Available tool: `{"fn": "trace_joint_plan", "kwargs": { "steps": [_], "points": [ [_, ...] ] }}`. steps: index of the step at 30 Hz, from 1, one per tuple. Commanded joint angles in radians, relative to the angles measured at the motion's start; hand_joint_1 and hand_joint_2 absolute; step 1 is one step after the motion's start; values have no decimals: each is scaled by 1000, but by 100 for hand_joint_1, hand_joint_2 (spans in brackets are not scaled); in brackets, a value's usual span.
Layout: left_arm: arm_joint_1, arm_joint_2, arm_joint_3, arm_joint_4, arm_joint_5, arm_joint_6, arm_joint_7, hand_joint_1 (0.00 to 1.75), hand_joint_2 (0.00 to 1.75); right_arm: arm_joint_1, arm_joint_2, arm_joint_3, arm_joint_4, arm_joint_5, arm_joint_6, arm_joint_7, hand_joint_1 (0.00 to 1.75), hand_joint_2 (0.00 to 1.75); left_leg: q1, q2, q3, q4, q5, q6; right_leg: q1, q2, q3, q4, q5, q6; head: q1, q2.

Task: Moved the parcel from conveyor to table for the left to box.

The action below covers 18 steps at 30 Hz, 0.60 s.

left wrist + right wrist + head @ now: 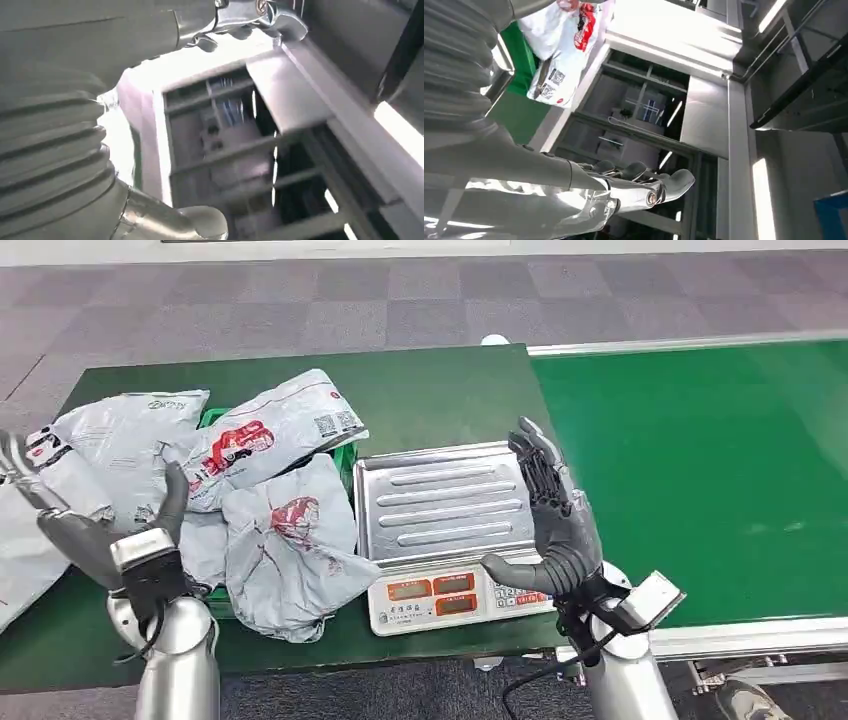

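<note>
Several grey plastic parcels [285, 540] with red print lie heaped over a green box [345, 455] on the dark green table [440, 390]. My left hand [95, 525] is raised at the table's left front, fingers spread and empty, beside the heap. My right hand [555, 525] is upright and open beside the right edge of the silver scale [440, 505], holding nothing. The green conveyor belt [700, 460] on the right carries no parcel. In the right wrist view the parcels [561, 45] show beyond the fingers [644, 182].
The scale's display panel [440, 600] faces the table's front edge. A silver rail [740, 635] runs along the conveyor's near side. Grey carpet floor [300, 310] lies beyond the table. The left wrist view looks up at ceiling and window frames [240, 150].
</note>
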Motion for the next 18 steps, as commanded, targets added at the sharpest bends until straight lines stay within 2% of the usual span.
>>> {"fn": "trace_joint_plan", "kwargs": {
  "steps": [1, 4, 5, 6, 8, 9, 11, 12, 13, 15, 16, 17, 18],
  "points": [
    [-1, -51, 120, -84, 19, -2, -1, 0, 175, -34, -9, -2, 64, -2, -2, 0, 0, 175, 1, 1, 2, -1, 0, 0, 1, 2, 2, -1, 0, -1, 0, 0],
    [7, -51, 136, -174, 75, -2, -1, 0, 175, -39, -7, 5, 75, -4, -6, -1, 0, 175, 2, 4, 3, 0, -1, 0, 2, 4, 2, -2, 0, -1, 0, 0],
    [15, -51, 104, -170, 94, -2, -1, 0, 175, -39, -8, 6, 77, -4, -11, -1, 0, 175, 2, 3, 1, 0, -1, 0, 2, 3, 1, -1, 0, 0, 0, 0],
    [30, -24, 12, -141, 141, -2, -1, 0, 175, -38, -10, 6, 80, -7, -18, -1, 0, 175, 2, 3, 3, 0, -1, 0, 2, 3, 3, -2, 0, -1, 0, 0],
    [35, -10, -33, -117, 131, -2, -1, 0, 175, -38, -12, 5, 84, -12, -19, -1, 0, 175, 2, 0, 5, -2, -1, 0, 2, 1, 5, -3, 0, 0, 0, 0],
    [38, 20, -107, -72, 192, -2, -1, 0, 175, -37, -11, 1, 86, -17, -23, -1, 0, 175, 2, -1, 3, -1, 0, 0, 2, -1, 4, -3, 0, 0, 0, 0],
    [27, 31, -141, -24, 161, -2, -1, 0, 175, -39, -8, -6, 94, -32, -19, 3, 0, 175, 1, -2, 3, -1, 0, 0, 1, -2, 4, -2, 0, 0, 0, 0],
    [23, 71, -205, 43, 189, -2, -1, 0, 175, -41, -11, -7, 101, -42, -13, 6, 0, 175, 2, -2, 5, -3, 0, 0, 2, -2, 6, -4, 0, 0, 0, 0],
    [23, 71, -205, 43, 189, -2, -1, 0, 175, -41, -11, -7, 101, -42, -13, 6, 0, 175, 1, -2, 4, -3, 0, 0, 1, -2, 5, -3, 0, 0, 0, 0],
    [10, 95, -249, 81, 222, -36, 15, 0, 175, -44, -10, -11, 122, -65, -4, 30, 0, 175, 1, -2, 4, -3, 0, 0, 1, -2, 6, -4, 0, 0, 0, 0],
    [8, 122, -299, 78, 305, -168, 31, 0, 175, -49, -10, -13, 151, -64, -11, 75, 0, 175, 1, -3, 6, -5, 1, 0, 1, -2, 8, -6, 1, -1, 0, 0],
    [9, 124, -323, 72, 354, -230, 38, 0, 175, -58, -9, -13, 184, -52, -28, 79, 0, 0, 0, -2, 3, -2, 0, 0, 0, -1, 4, -3, 0, 0, 0, 0],
    [16, 141, -360, 55, 449, -377, 54, 0, 175, -65, 15, -30, 223, -6, -129, 125, 0, 0, 1, -1, 5, -3, 0, 0, 1, -1, 6, -4, 1, -1, 0, 0]
  ]
}}
